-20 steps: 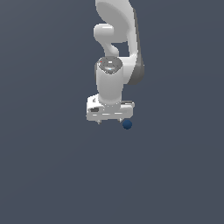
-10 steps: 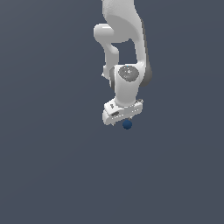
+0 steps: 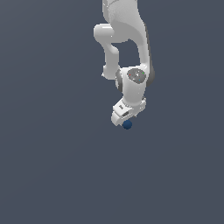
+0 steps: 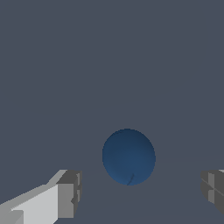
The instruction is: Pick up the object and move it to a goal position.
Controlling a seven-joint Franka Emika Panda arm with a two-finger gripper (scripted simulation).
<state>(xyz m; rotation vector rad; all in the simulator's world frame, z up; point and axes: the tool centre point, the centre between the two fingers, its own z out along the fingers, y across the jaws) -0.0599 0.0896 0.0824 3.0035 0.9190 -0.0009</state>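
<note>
Since a second ago the arm has swung and turned its wrist over the ball [image 3: 127, 125]; gripper [image 3: 125, 119] now sits just above it; wrist view, left to right: one finger [image 4: 68, 194], ball between, other finger; jaws apart, not touching; ball rests on the floor
</note>
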